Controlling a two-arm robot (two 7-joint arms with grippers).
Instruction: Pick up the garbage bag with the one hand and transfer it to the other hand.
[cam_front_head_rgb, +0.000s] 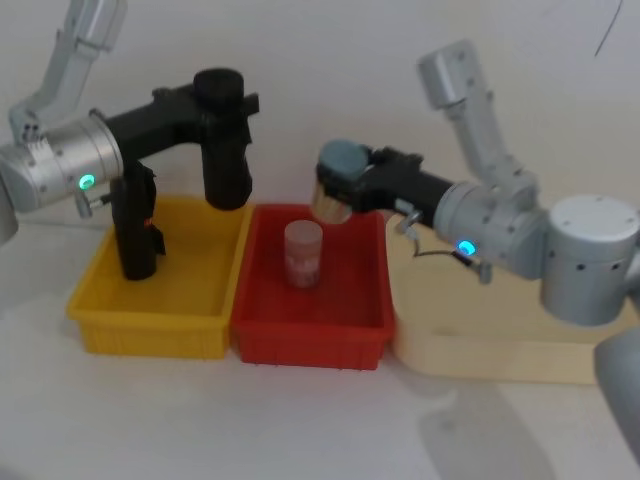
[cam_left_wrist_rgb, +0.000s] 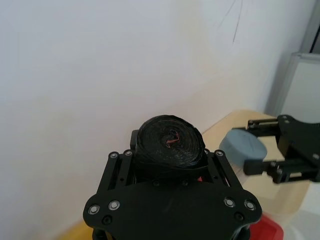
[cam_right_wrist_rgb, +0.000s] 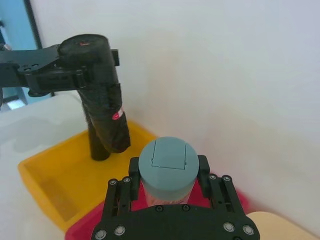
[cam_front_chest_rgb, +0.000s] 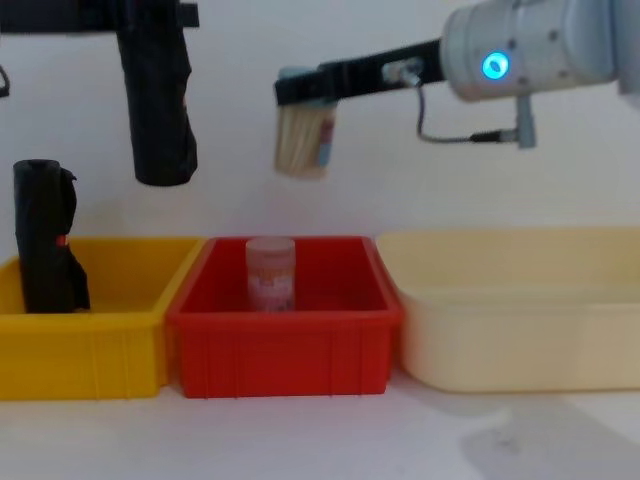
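Both left gripper (cam_front_head_rgb: 228, 98) fingers clamp the garbage bag (cam_front_head_rgb: 227, 165) near its top.

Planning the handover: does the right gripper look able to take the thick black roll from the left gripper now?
Probably not yet: the right gripper is shut on a grey-lidded jar, so it is occupied. Nothing else stands between it and the thick black roll in the left gripper.

Left gripper (cam_front_head_rgb: 222, 98), right gripper (cam_front_head_rgb: 338, 178) raised, both clamped.
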